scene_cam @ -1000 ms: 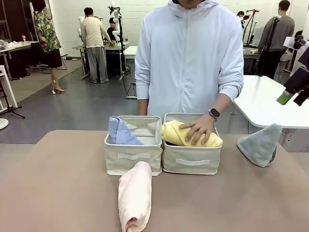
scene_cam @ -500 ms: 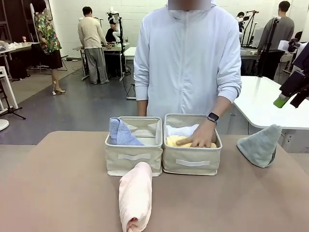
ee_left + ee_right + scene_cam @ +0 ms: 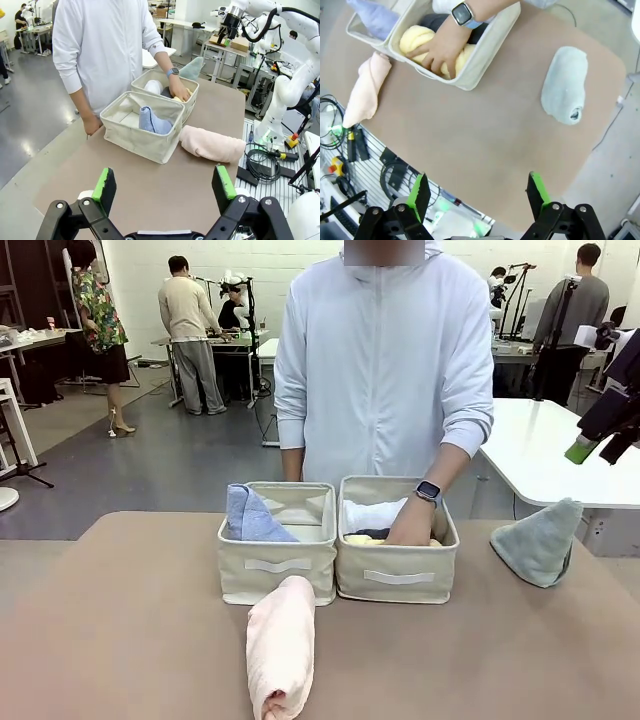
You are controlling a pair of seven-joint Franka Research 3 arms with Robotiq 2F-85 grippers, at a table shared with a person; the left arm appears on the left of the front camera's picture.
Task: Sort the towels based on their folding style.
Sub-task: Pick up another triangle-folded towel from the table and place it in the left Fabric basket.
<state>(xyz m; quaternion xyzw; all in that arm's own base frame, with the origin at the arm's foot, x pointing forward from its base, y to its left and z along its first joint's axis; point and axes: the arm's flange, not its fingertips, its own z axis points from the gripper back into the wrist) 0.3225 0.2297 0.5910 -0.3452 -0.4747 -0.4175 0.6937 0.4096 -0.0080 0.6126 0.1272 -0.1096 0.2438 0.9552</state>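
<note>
A pale pink rolled towel (image 3: 280,645) lies on the table in front of two beige bins. The left bin (image 3: 275,575) holds a light blue folded triangle (image 3: 250,517). In the right bin (image 3: 395,580) lie a white roll (image 3: 372,513), a dark grey roll (image 3: 375,533) and a yellow roll (image 3: 415,40), which the person's hand (image 3: 445,47) presses down. A grey-green folded triangle (image 3: 540,540) stands on the table at the right. My right gripper (image 3: 597,450) hangs open high above that triangle. My left gripper (image 3: 162,182) is open, above the table's near left part.
The person stands at the far side, right behind the bins. A white table (image 3: 540,450) lies beyond the right edge. Cables and a rack (image 3: 350,145) run along the robot's side of the table. Bare brown tabletop (image 3: 120,620) surrounds the pink roll.
The person's hand has pushed the yellow roll from the top of the right bin down inside it. My right gripper has shifted slightly.
</note>
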